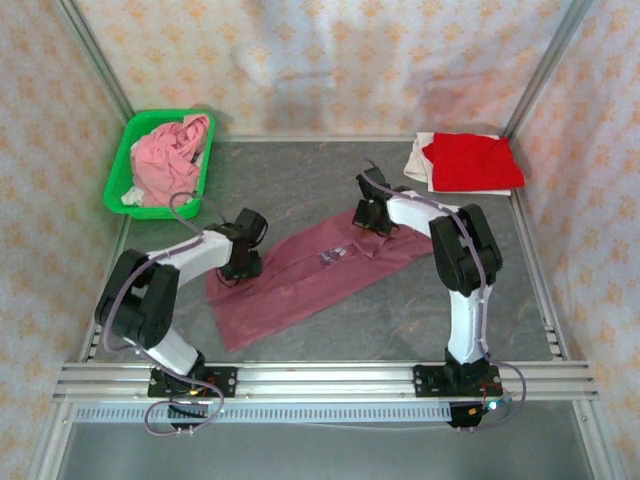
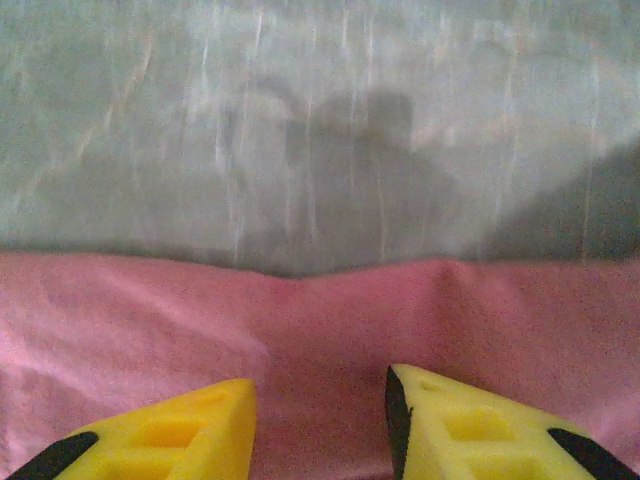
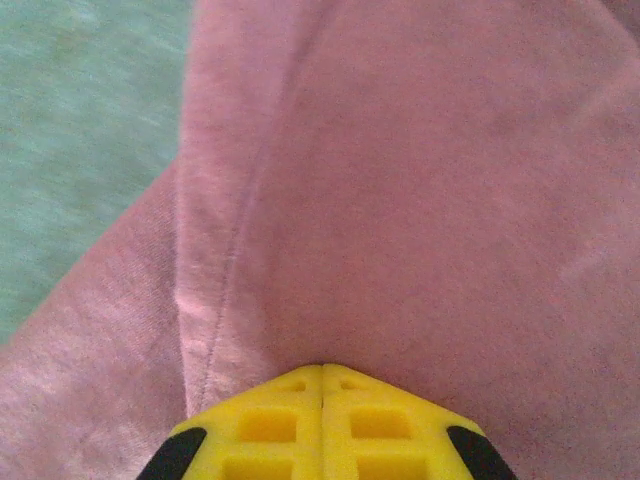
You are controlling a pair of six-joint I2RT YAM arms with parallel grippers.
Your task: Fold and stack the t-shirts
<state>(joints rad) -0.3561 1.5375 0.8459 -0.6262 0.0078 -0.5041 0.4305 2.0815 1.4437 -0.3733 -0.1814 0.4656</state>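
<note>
Maroon shirt (image 1: 300,275) lies spread mid-table; the left gripper (image 2: 320,385) stands parted over its left edge, and the right gripper (image 3: 322,370) is closed at its right end, pinch unconfirmed. A clean fold probably needs both ends pinched and lifted together, taut. Basket (image 1: 118,185) holds a crumpled pink shirt (image 1: 170,155).

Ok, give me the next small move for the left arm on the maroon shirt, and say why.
Probably close the left tool on the maroon t-shirt: its fingers stand apart over the cloth near its edge, while the right tool is shut at the shirt's other end. A grip at both ends seems needed before folding.
</note>
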